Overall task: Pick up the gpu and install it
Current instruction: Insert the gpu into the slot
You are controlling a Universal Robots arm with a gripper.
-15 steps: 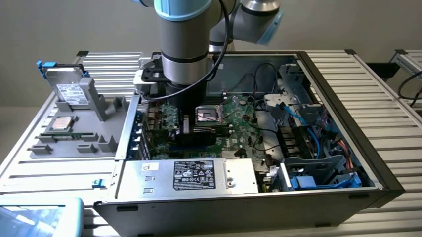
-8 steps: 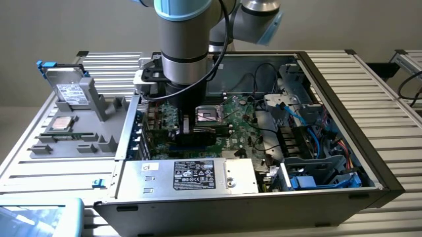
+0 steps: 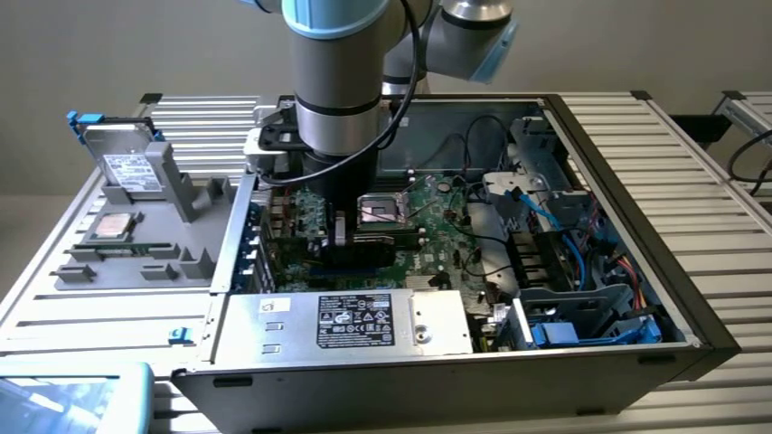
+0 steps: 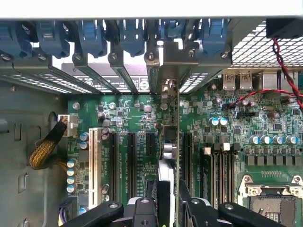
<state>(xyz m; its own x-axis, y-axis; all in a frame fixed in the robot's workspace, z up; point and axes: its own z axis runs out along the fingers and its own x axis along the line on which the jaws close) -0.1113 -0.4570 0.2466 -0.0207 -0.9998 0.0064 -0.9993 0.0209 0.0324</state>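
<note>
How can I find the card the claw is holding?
Look into the open computer case, at the green motherboard under the robot arm. Standing on edge in the claw is the gpu. Unlike the black slots beside it, it is a thin upright card running toward the case's back wall.

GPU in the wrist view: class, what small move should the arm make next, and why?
Probably a slow, straight push down toward the motherboard. The fingers grip the gpu edge-on, and it runs parallel to the expansion slots, lined up among them. Whether it is already seated I cannot tell.
</note>
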